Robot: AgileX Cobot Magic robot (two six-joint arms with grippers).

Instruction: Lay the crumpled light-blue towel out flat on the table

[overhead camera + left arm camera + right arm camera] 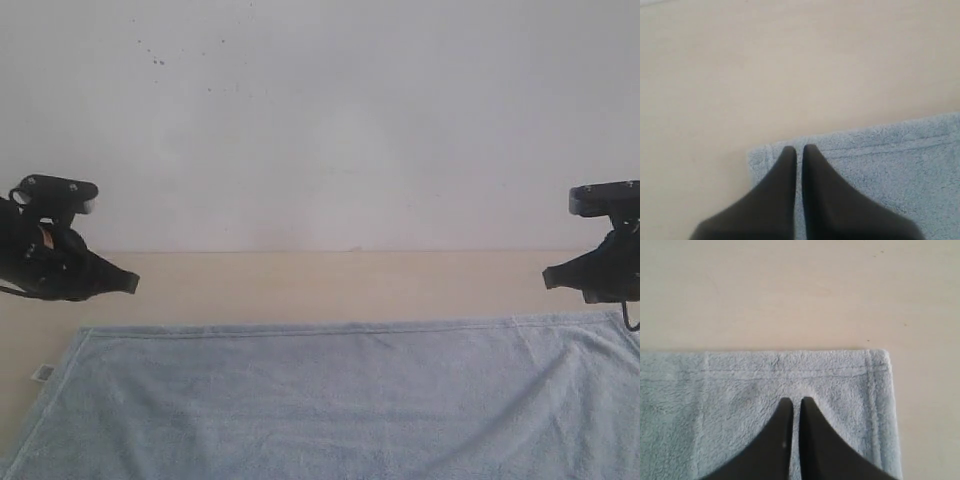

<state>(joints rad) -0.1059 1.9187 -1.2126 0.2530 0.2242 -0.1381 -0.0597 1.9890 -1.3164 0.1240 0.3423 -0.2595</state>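
The pale blue towel [330, 400] lies spread flat over the near part of the beige table [330, 285], its far hem running straight across. My left gripper [128, 283] hovers by the towel's far left corner. In the left wrist view the left gripper [797, 149] is shut with nothing in it, tips over the corner of the towel [890, 165]. My right gripper [550, 278] hangs by the far right corner. In the right wrist view the right gripper [793, 401] is shut and empty above the towel [765, 385], just inside the hem.
A small white tag [43, 373] sticks out at the towel's left edge. A strip of bare table [790, 290] lies between the towel's far hem and the white wall [330, 120]. The towel runs off the view's near edge.
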